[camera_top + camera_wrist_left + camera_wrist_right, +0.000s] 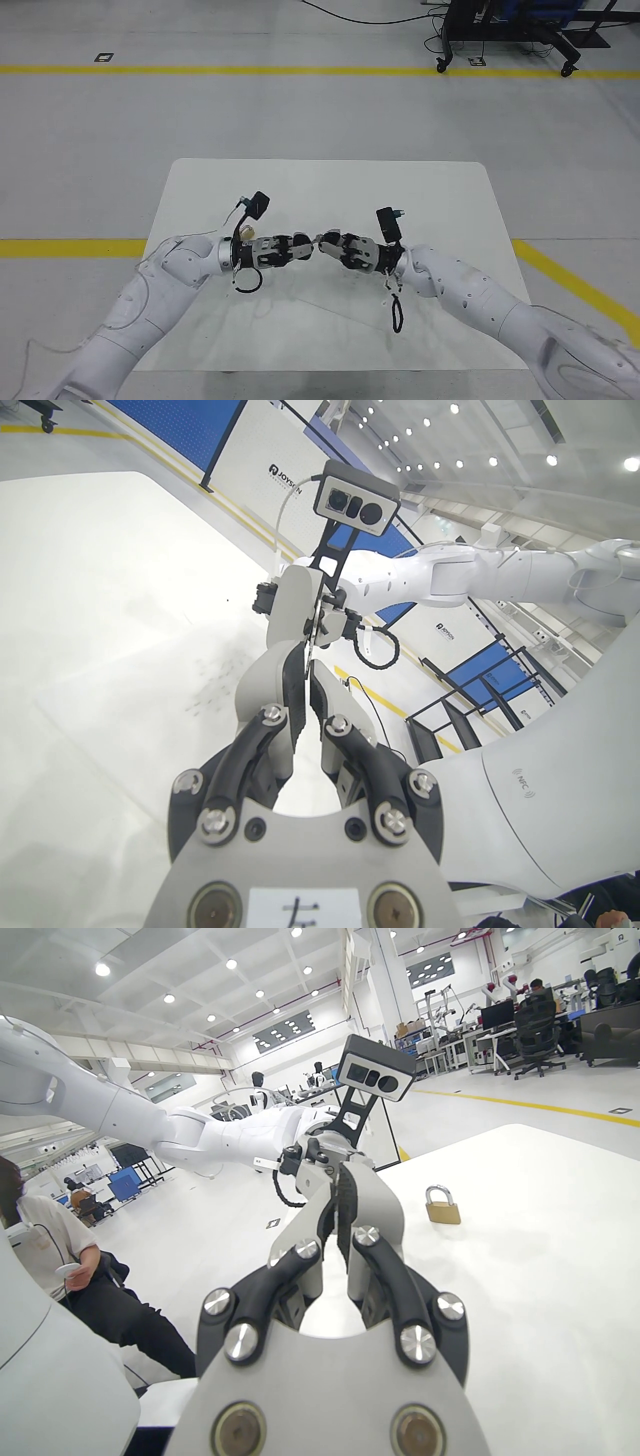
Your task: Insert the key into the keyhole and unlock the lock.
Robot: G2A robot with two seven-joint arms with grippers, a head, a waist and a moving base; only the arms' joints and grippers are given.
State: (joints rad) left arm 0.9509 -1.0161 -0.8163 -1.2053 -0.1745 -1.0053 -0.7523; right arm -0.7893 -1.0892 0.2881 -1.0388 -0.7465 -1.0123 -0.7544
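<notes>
Item: left gripper. Fingers pressed together on the key, a thin metal blade seen edge-on in the left wrist view. In the top view it points toward 3 o'clock, above the middle of the table. Item: right gripper. It stands tip to tip with the left gripper and points toward 9 o'clock. Its fingers are slightly open around the far end of the same key, so by the look of it the left gripper alone holds the key, which reads as a hand-over in mid-air. Item: key, long axis. It runs roughly along the 3-to-9 o'clock line shared by the two grippers; which end is the bit and which the bow cannot be told. Item: lock. A brass padlock with its shackle closed, resting on the table well apart from the key. In the top view it lies between 9 and 10 o'clock from the point where the grippers meet, just beside the left arm's wrist. Which way its keyhole faces cannot be told. Governing relation: the left arm is the nearer to the lock, yet its gripper faces away from it, while the right gripper faces the lock's side of the table. Judgement: whichever gripper keeps the key must carry it toward 9 to 10 o'clock and bring its long axis in line with the keyhole before insertion. The lock is free on the table and may slide when pushed.
</notes>
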